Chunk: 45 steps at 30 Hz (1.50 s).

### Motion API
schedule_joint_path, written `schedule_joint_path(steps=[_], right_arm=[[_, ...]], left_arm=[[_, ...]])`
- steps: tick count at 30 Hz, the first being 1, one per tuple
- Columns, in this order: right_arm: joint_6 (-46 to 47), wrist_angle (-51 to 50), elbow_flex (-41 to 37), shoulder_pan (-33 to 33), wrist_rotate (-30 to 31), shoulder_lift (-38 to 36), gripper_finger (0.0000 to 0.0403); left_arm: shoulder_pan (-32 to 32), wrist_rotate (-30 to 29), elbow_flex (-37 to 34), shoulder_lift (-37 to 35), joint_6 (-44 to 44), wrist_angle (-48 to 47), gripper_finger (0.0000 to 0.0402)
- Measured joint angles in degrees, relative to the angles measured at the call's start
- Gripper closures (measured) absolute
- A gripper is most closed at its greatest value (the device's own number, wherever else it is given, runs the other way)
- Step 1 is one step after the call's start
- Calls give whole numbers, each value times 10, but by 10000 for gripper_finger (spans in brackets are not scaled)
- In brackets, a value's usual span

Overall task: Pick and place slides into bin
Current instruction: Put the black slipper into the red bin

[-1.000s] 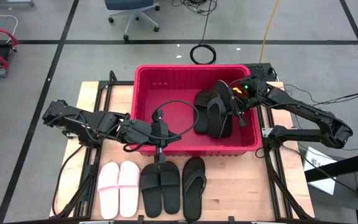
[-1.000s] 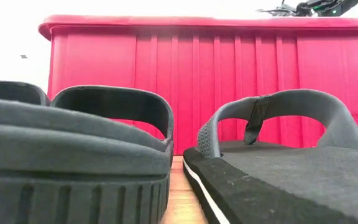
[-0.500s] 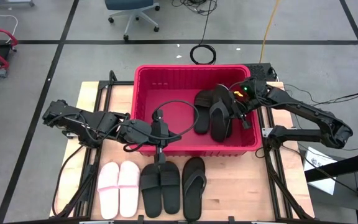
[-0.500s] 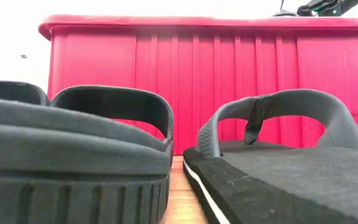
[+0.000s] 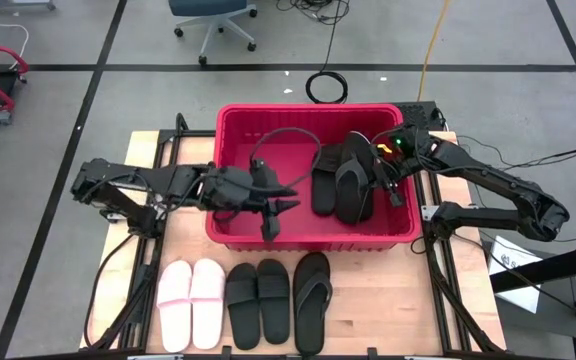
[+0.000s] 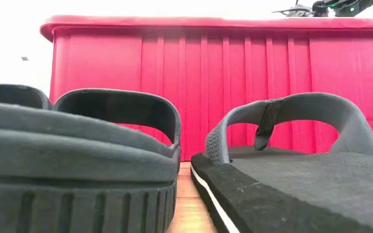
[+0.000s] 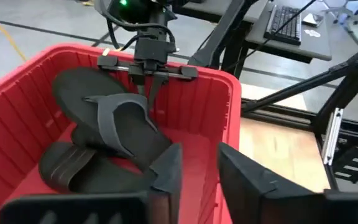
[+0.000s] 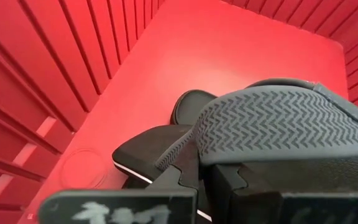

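The red bin (image 5: 230,150) stands at the table's far middle. Inside it a black thong flip-flop (image 7: 114,118) hangs above black wide-strap slides (image 7: 73,168). My right gripper (image 7: 149,93) reaches down into the bin from the right wall and is shut on the flip-flop. My left gripper (image 7: 199,180) hovers open over the bin's middle, points toward the table's right and holds nothing. On the table in front of the bin lie a pale pink pair (image 5: 190,305), a black wide-strap pair (image 5: 258,302) and a black flip-flop (image 5: 311,300). My right gripper holds the flip-flop by its grey strap (image 8: 185,163), pinched between the two shut fingers. The fingers point down from above, at the side of the flip-flop nearest the bin's right wall. The flip-flop's sole hangs above the black slides beneath it.
The bin's left half (image 5: 253,135) has bare floor. In the low view the bin's near wall (image 6: 238,90) rises behind the black slide (image 6: 76,162) and the flip-flop (image 6: 290,168) on the table. Black frame rails (image 5: 168,160) flank the bin. Bare wood (image 5: 388,300) shows at the near right.
My left gripper has gone from above the bin's near wall toward the far edge over the bin, turned toward the table's right and opened. The black pair has stayed on the table. My right gripper has shifted slightly with the flip-flop inside the bin.
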Motion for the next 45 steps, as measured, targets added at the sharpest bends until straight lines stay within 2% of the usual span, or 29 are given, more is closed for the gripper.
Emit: schedule_joint_path(steps=[7, 13, 19, 21, 26, 31, 33, 36, 45], right_arm=[[0, 0, 0, 0, 0, -1, 403], [-1, 2, 0, 0, 0, -1, 403], [-2, 21, 0, 0, -2, -1, 403], [-3, 35, 0, 0, -17, -1, 403], [-4, 80, 0, 0, -74, -6, 403], [-4, 118, 0, 1, -80, -14, 403], [-4, 135, 0, 4, -100, -16, 403], [-4, 169, 0, 14, -124, -18, 403], [-4, 207, 0, 40, -123, -18, 403]], left_arm=[[60, 25, 0, 29, 3, 11, 252], [107, 98, 0, 83, 32, 72, 247], [151, 160, 0, 121, 87, 73, 247], [169, 194, 0, 127, 96, 74, 247], [206, 239, 0, 137, 129, 79, 247], [231, 291, 0, 136, 126, 122, 247], [238, 312, 0, 136, 115, 141, 247], [243, 317, 0, 144, 103, 153, 247], [245, 320, 0, 145, 92, 150, 247]])
